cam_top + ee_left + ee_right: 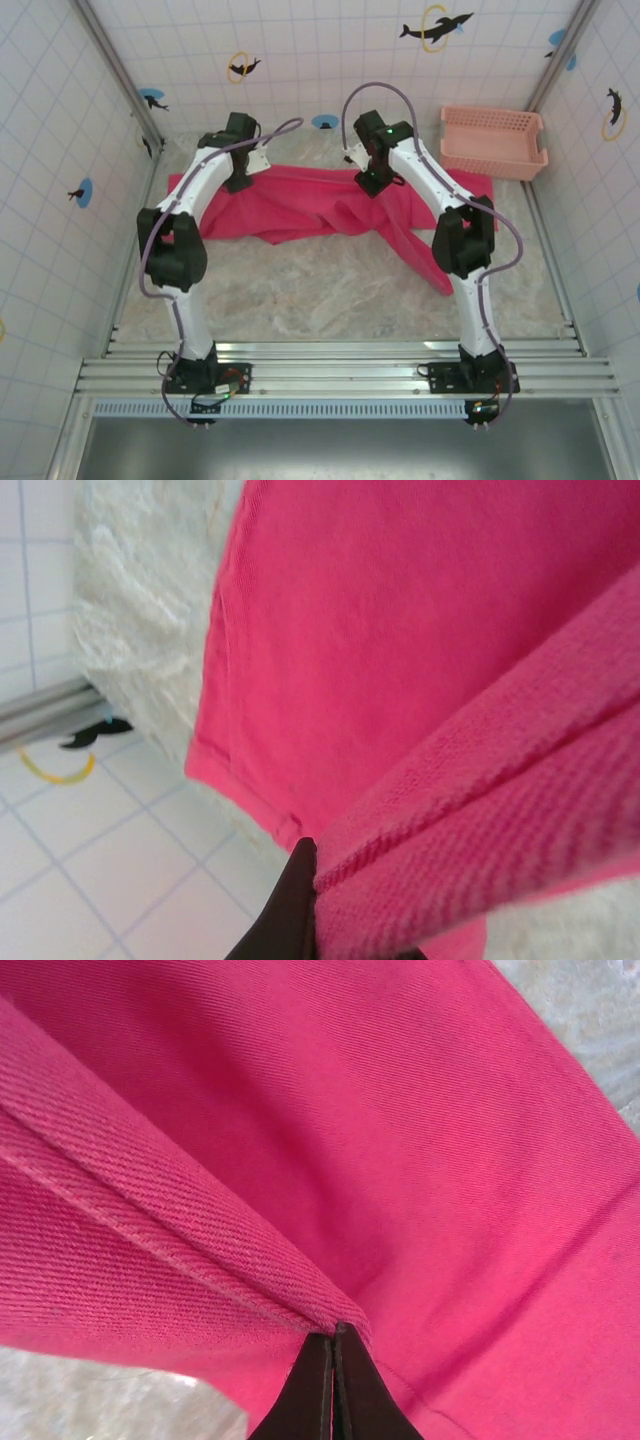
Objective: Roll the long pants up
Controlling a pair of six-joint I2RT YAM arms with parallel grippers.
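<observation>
Tiled walls (50,130) enclose the mottled tabletop (320,290) on three sides; a pale pink basket (493,140) stands in the far right corner, just beside the cloth. Open surface spans the near half. The long pants (300,205) lie across the far half, long axis left to right, one leg trailing diagonally toward the near right. The left gripper (312,875) and the right gripper (333,1338) each clamp a raised fold, jaws closed.

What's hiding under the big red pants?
The long pants lie on the pale mottled tabletop, which shows around them. Anything directly beneath is covered by the cloth, so I cannot tell.
</observation>
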